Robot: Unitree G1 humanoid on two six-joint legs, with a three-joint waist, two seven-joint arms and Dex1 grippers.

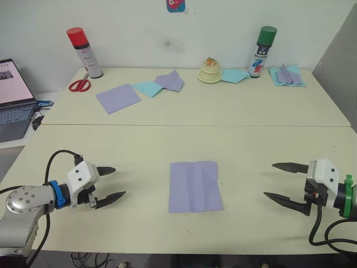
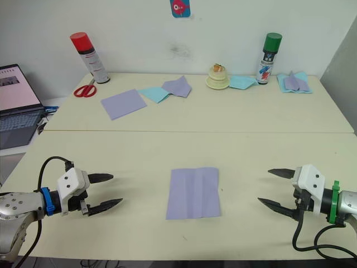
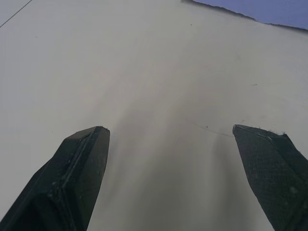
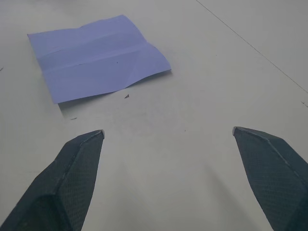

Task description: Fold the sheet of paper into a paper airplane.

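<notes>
Both tools spread: left tool (image 1: 114, 183), right tool (image 1: 277, 181); sheet of paper (image 1: 194, 186) flat btwn, untouched.

Two head views look forward and down over the table (image 1: 251, 139) from above, sharing nearly the same scene, slightly offset sideways. Each wrist view sits low and close over the tabletop, looking along its fingers; right wrist view shares the sheet of paper (image 4: 96, 55) with the head views.
</notes>
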